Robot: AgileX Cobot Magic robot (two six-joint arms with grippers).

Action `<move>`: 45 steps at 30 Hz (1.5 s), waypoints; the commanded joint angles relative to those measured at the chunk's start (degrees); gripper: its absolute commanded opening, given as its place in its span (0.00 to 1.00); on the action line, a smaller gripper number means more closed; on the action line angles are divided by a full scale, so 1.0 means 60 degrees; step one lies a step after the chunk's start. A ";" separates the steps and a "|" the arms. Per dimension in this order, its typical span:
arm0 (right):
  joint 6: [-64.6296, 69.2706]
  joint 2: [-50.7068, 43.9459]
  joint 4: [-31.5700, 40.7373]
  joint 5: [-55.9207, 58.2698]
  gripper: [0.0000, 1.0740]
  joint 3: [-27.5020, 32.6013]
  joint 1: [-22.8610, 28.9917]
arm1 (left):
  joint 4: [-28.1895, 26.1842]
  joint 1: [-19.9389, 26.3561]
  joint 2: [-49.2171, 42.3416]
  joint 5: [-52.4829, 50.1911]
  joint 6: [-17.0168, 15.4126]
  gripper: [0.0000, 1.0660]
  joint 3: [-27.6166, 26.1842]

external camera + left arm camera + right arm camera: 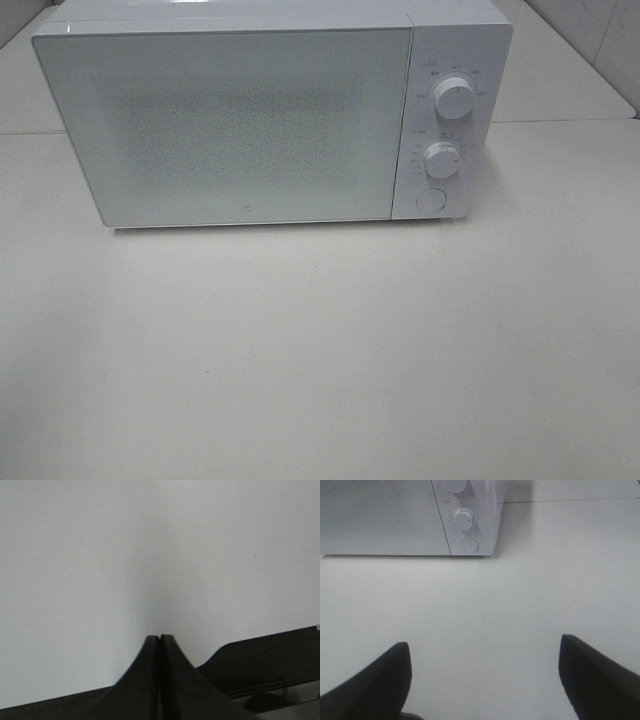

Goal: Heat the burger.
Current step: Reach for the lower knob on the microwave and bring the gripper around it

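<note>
**Microwave** (250, 120): one unit, white, standing on the bench (320, 360).
- Door (225, 125): pale frosted panel with a speckled mesh. It is shut and flush with the microwave's front, and the inside cannot be seen through it.
- Controls: on the strip at the door's right.
  - Upper knob (455, 99): round and white.
  - Lower knob (441, 158): directly beneath the upper knob, with fine markings around it.
  - Button (431, 200): round, at the foot of the strip.

**Bench**: white and matte. It runs forward from the microwave's base, and a dark edge shows in the left wrist view.

**Burger**: not seen in any view, so where it lies relative to the microwave cannot be told.

**Left hand** (160, 639): dark fingers (145, 680) pressed together tip to tip, with nothing between them. It hangs over plain bench near the dark edge. The microwave is outside this view, so the hand's place relative to it cannot be told.

**Right hand** (484, 647): fingers (375, 685) spread wide, holding nothing. It is above the bench in front of the microwave, facing the control end and well apart from it.
</note>
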 commanded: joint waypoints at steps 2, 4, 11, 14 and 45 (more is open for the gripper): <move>-0.0086 -0.0181 -0.0038 -0.0010 0.70 0.0029 -0.0019 | -0.0277 0.0010 -0.1843 -0.0172 -0.0067 0.00 0.0936; -0.0086 -0.0181 -0.0038 -0.0010 0.70 0.0029 -0.0019 | -0.0306 0.0010 -0.2120 -0.0162 -0.0067 0.00 0.1012; -0.0086 -0.0181 -0.0038 -0.0010 0.70 0.0029 -0.0019 | -0.0353 0.0010 -0.3801 -0.0038 -0.0067 0.00 0.1261; -0.0086 -0.0181 -0.0038 -0.0010 0.70 0.0029 -0.0019 | -0.0306 0.0010 -0.4526 -0.0029 -0.0067 0.00 0.1270; -0.0086 -0.0181 -0.0038 -0.0010 0.70 0.0029 -0.0019 | 0.0000 0.0010 -0.5195 -0.1671 0.0000 0.00 0.2120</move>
